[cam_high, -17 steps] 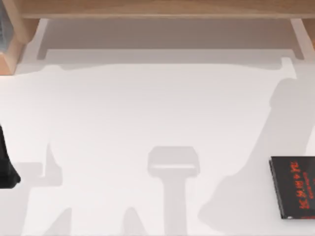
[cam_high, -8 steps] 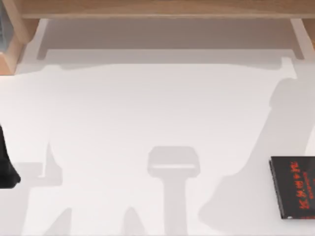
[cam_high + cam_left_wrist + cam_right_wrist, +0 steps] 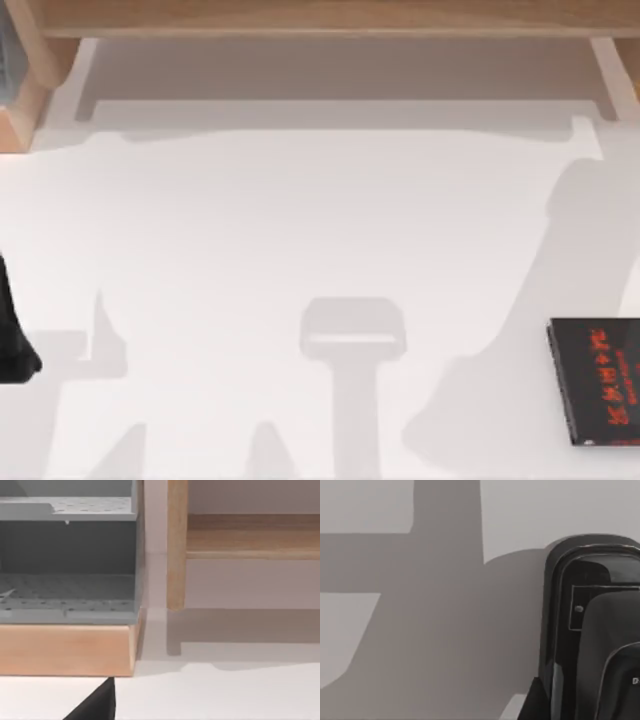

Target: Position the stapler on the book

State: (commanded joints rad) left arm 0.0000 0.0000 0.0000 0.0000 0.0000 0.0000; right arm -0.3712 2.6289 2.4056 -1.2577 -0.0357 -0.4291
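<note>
change: none across top views, scene static; task likely not yet begun
book (image 3: 598,382): flat on table (image 3: 300,220), right edge, near side
stapler (image 3: 592,630): black body, seen close in right wrist view, resting on table
left arm (image 3: 12,330): parked, left edge
right arm: wrist camera just above stapler
grippers: opening and hold cannot be told

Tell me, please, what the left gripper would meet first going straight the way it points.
The left gripper would probably meet the wooden base of the gray rack first; depth is unclear.
</note>
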